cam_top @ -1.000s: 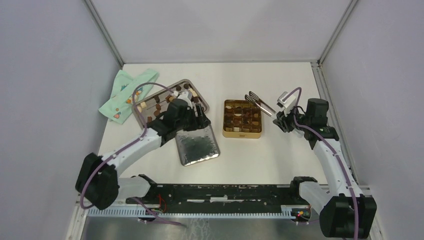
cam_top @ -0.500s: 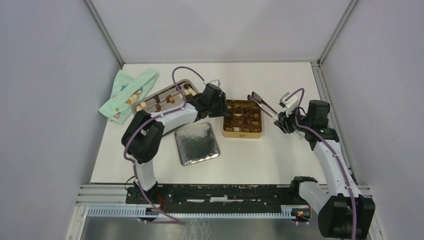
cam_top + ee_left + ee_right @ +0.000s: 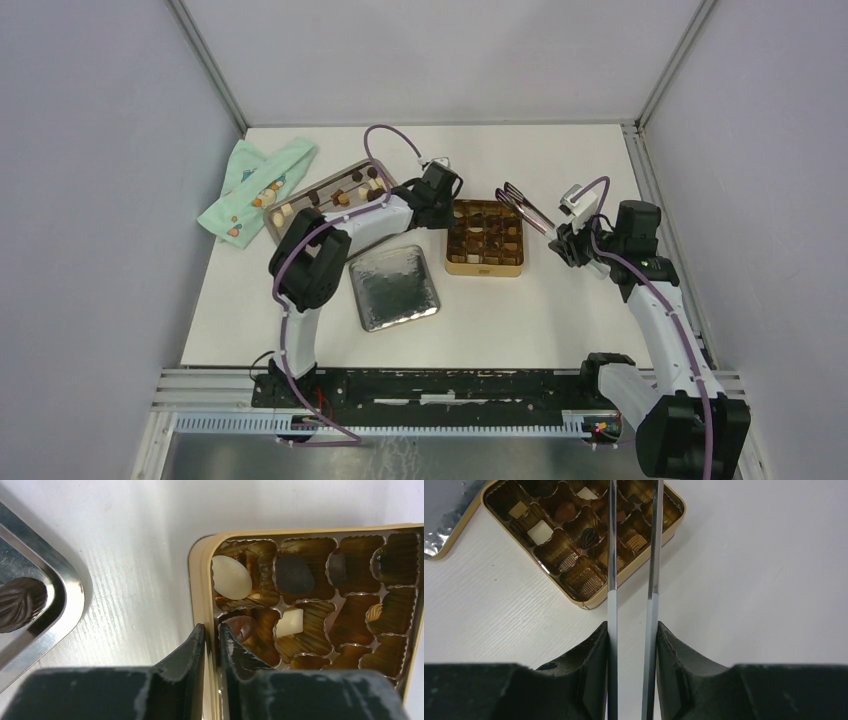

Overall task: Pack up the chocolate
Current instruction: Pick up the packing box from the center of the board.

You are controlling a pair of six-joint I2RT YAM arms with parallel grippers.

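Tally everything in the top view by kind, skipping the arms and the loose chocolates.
gold tin: 1
steel tray: 1
shiny silver square piece: 1
green cloth: 1
tongs: 1
Total: 5

Small dark, brown and cream-white chocolate pieces [image 3: 231, 577] are sitting in several cups of the gold tin [image 3: 202, 590] mid-table, while others are lying scattered on the steel tray [image 3: 70, 592] far left.
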